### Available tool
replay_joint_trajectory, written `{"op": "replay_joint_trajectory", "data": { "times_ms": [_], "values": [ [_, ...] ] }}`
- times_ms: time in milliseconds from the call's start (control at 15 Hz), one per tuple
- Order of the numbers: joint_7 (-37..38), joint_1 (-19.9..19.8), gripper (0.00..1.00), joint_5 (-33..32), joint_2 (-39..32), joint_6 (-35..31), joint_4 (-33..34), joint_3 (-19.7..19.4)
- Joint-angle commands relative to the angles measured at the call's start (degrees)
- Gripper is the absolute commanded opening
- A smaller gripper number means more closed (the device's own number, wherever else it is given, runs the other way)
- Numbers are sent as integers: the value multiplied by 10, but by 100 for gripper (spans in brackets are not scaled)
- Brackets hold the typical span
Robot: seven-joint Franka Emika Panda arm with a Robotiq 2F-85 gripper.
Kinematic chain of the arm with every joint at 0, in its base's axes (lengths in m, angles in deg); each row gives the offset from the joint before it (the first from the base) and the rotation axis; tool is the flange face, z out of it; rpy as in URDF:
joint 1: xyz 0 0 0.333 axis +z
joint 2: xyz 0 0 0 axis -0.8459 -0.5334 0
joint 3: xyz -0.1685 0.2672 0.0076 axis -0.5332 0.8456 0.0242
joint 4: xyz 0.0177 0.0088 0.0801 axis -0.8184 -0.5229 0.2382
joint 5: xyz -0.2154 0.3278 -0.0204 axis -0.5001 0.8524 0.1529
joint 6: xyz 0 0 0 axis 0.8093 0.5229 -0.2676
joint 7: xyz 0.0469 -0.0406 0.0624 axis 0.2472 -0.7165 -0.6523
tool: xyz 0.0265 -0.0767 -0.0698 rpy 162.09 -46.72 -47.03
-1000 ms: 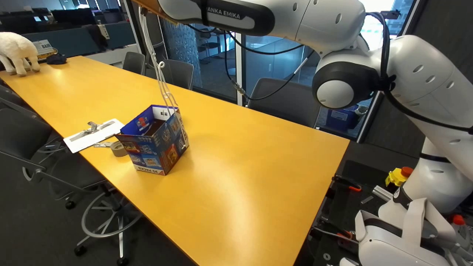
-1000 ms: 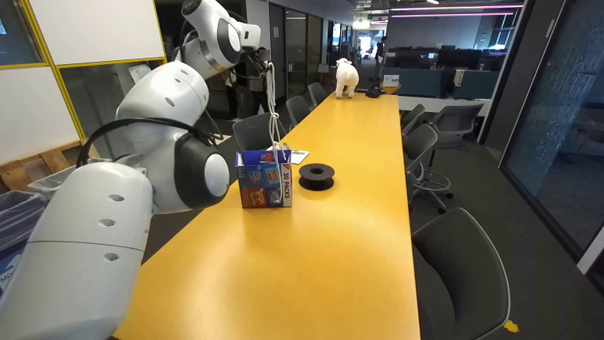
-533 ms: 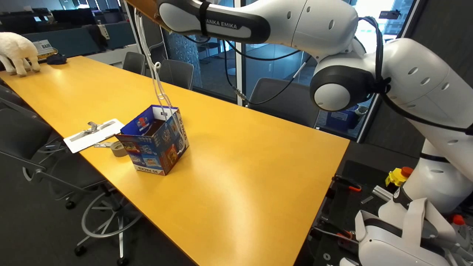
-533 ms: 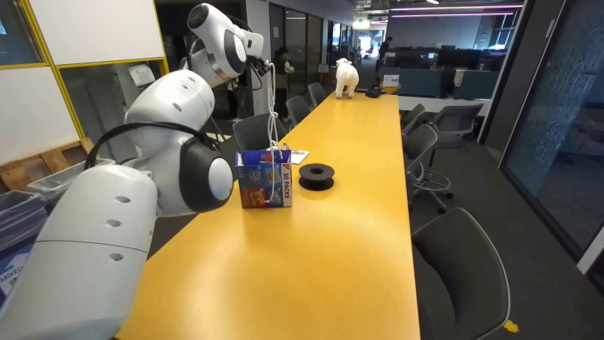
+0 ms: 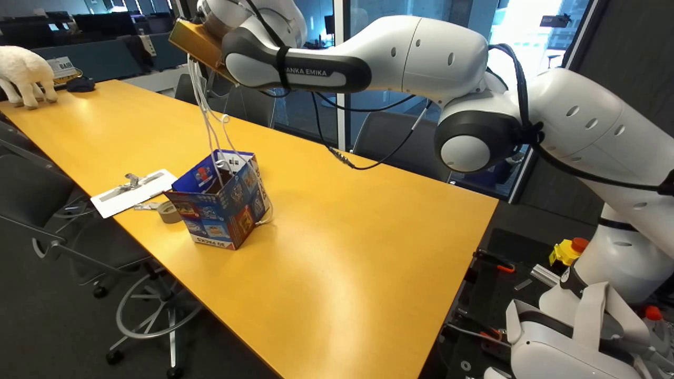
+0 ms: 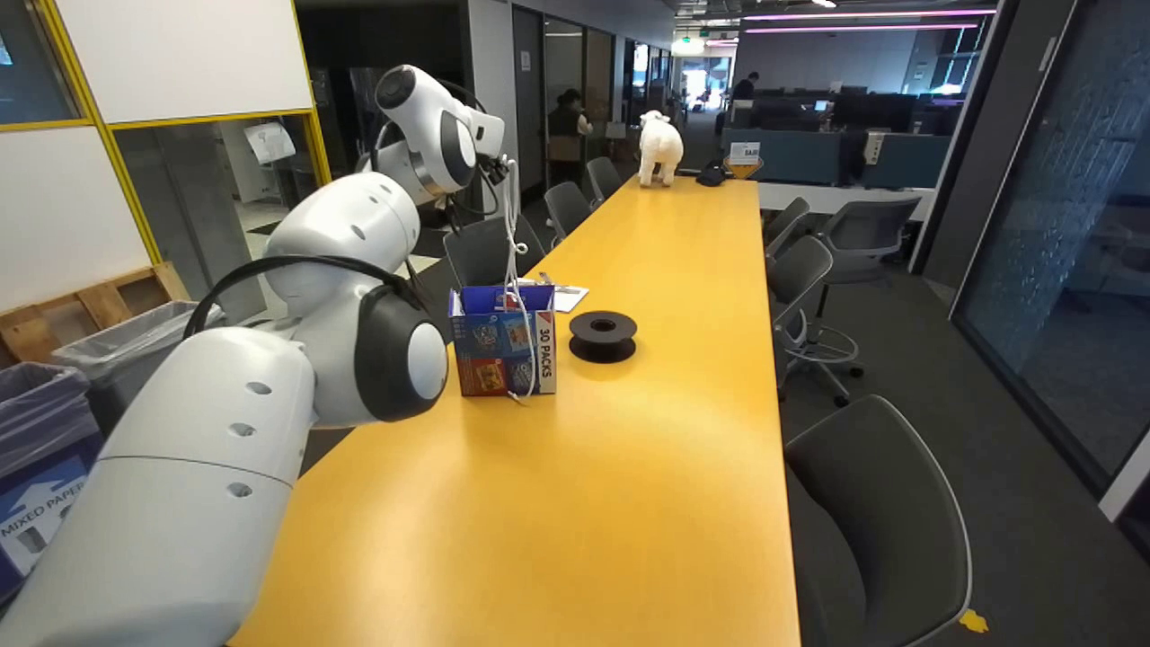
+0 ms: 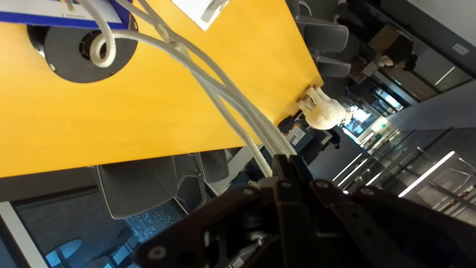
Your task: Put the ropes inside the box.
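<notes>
My gripper (image 7: 289,160) pinches the rope (image 7: 256,121) tight; part dips into the box (image 5: 210,216) (part hangs outside). I judge this the lowering-in; next, the stray part needs lifting over.

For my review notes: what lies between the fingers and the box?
Only strands of rope, hanging from the fingers down to the box, with some outside it. An exterior view shows the stretch; the wrist view agrees.
</notes>
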Motion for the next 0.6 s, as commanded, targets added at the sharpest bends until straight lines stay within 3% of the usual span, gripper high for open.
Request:
{"op": "replay_joint_trajectory", "data": {
  "times_ms": [0,533],
  "values": [
    [-25,-13,1,36,-26,-38,-4,39],
    [-112,-47,1,116,-92,-23,-4,113]
  ]
}}
